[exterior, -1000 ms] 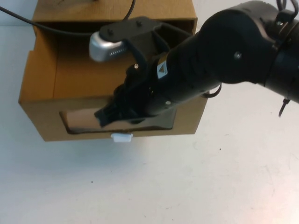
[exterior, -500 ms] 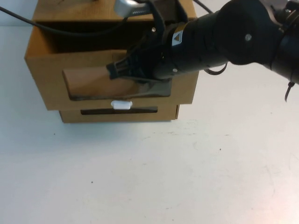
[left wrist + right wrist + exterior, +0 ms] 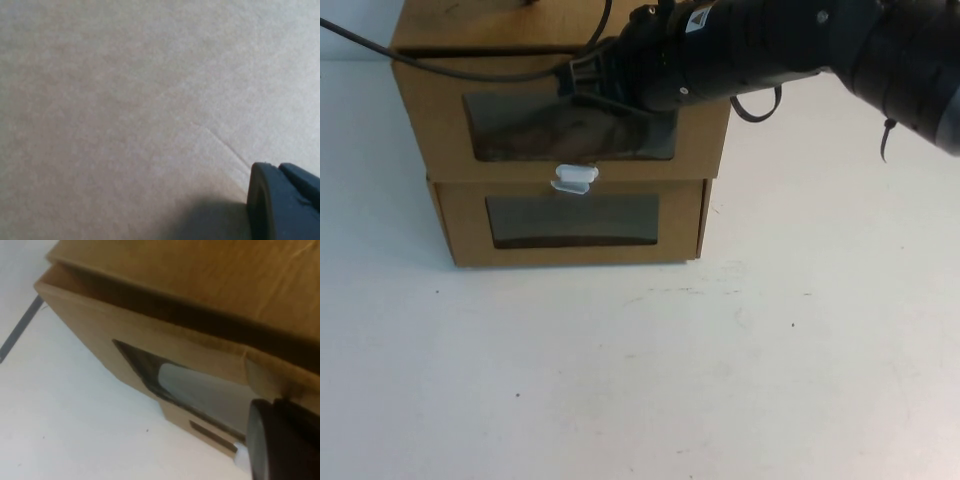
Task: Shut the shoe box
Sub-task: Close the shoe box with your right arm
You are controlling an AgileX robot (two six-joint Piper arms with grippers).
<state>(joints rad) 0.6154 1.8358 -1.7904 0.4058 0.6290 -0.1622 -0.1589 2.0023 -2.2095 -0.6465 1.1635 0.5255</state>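
Fingers of right gripper (image 3: 582, 82) against shoe box (image 3: 440, 110) front panel, opening not visible. Left gripper (image 3: 282, 200) close to the cardboard, fingers unclear. Shoe box stacked on lower box (image 3: 680, 220), small gap along top edge.

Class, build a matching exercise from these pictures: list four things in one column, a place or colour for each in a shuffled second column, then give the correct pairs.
Things:
1. shoe box
2. lower box
3. white tab
4. right gripper

Descriptions:
A. against the upper front panel
B. stacked on top
C. small, between the two windows
D. resting on the table

Pairs: 1-B, 2-D, 3-C, 4-A

The left gripper is close to the cardboard.
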